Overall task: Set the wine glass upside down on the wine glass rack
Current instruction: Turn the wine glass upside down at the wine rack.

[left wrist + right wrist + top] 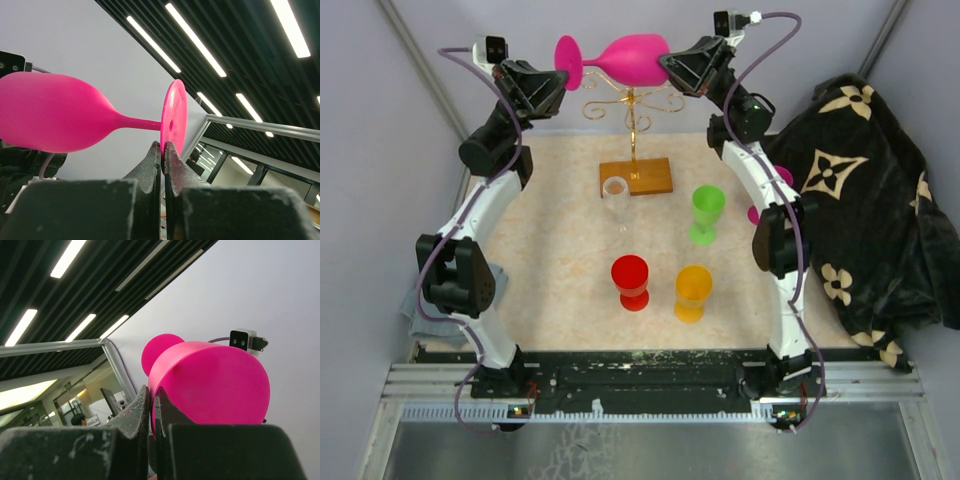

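A pink wine glass (635,58) lies on its side in the air, above the gold wire wine glass rack (633,105) on its wooden base (650,178). My left gripper (565,80) is shut on the edge of the glass's round foot (174,115); in the left wrist view the two fingers pinch that disc at the left gripper (163,150), with the bowl (55,117) stretching away to the left. My right gripper (667,63) is shut on the bowl's rim, one finger inside and one outside, as the right wrist view shows at the right gripper (152,397) under the wine glass (215,385).
On the table stand a clear glass (615,197), a green glass (707,213), a red glass (631,281) and an orange glass (692,292). A black patterned blanket (865,190) covers the right side. Another pink glass (778,180) peeks out behind the right arm.
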Tool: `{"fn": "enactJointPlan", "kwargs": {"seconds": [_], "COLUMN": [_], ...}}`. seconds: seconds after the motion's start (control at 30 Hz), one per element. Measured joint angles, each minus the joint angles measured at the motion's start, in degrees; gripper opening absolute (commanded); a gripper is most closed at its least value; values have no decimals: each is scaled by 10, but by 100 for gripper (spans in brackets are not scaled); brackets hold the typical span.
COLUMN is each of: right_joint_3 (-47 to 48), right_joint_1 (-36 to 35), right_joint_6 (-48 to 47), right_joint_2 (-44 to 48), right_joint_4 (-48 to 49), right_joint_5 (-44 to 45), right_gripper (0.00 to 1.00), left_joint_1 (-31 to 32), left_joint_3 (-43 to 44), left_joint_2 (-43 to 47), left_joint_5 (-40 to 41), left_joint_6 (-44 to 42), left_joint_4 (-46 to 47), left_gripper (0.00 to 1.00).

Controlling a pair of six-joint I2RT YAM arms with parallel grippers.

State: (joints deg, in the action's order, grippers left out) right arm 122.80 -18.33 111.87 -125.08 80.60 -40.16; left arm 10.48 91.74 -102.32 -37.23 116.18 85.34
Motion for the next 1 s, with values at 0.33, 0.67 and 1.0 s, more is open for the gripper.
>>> {"fn": "enactJointPlan", "kwargs": {"seconds": [0.33,0.67,1.0], "right_joint_3": [-48,-159,-202], "right_joint_1": [6,62,84], "right_joint_6": [-6,-23,-107], "right_joint_2": [3,63,136], "right_joint_4": [6,8,-55], "right_joint_5": [0,-3,-54], "right_gripper": [45,46,45], "left_joint_1": [-10,-51,-94], "left_joint_3": [38,94,176], "left_joint_2": [-2,-19,-28], "left_joint_5": [-16,-30,-80], "left_joint_6": [-7,-43,-229], "left_joint_4": [-16,-64,-297], "left_gripper": [0,0,0]}}
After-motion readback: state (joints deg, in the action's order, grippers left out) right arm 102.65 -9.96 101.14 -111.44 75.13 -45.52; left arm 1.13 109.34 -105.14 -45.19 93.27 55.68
